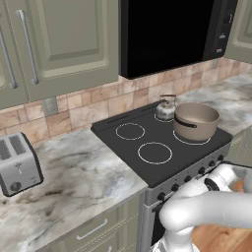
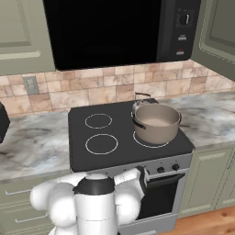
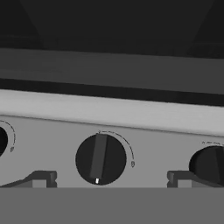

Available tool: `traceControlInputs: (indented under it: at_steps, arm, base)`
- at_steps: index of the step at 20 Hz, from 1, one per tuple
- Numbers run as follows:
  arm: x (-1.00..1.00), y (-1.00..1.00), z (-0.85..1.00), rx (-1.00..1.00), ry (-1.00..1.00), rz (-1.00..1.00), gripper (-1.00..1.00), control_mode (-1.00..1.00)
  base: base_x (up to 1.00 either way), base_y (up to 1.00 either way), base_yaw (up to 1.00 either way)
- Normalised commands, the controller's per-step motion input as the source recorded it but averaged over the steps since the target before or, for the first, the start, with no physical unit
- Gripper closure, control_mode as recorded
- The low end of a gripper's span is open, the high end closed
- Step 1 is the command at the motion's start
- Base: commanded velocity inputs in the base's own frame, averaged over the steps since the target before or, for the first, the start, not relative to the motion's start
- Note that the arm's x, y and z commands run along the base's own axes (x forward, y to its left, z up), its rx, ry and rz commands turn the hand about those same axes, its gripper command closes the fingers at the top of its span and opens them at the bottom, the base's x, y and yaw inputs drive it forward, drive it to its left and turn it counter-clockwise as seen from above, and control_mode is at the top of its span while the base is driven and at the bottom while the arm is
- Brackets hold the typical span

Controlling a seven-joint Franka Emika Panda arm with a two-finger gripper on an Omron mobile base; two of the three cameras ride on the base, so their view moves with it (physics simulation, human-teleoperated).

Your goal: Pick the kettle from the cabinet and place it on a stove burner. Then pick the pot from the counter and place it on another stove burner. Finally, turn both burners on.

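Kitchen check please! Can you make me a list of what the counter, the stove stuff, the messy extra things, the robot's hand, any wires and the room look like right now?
Surface: grey-white marbled counter on both sides of the black cooktop.
Job's things: kettle sits on the back right burner; pot sits on the front right burner, in front of the kettle. The two left burners are bare. Cabinet door is open.
Clutter: silver toaster on the counter, left of the stove.
Grippers: gripper open, fingertips either side of a dark stove knob, not touching it.
Cables: nothing seen.
Surroundings: black microwave above the stove, tiled backsplash, wall outlet, wood floor.
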Motion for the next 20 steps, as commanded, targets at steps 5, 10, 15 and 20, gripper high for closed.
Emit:
traceControlInputs:
  at_steps: [5, 10, 15, 20]
  arm:
    - [0.14, 0.00, 0.00, 0.00, -0.06, 0.00, -1.00, -1.00]
    - [0.18, 0.00, -0.02, 0.00, -0.04, 0.03, -1.00, -1.00]
    - [0.15, -0.01, -0.11, 0.00, -0.02, 0.05, -1.00, -1.00]
    - [0.11, -0.21, -0.11, 0.00, -0.02, 0.03, -1.00, -1.00]
  base:
    - [0.00, 0.00, 0.00]
    - [0.00, 0.00, 0.00]
    - [0.00, 0.00, 0.00]
    - [0.00, 0.00, 0.00]
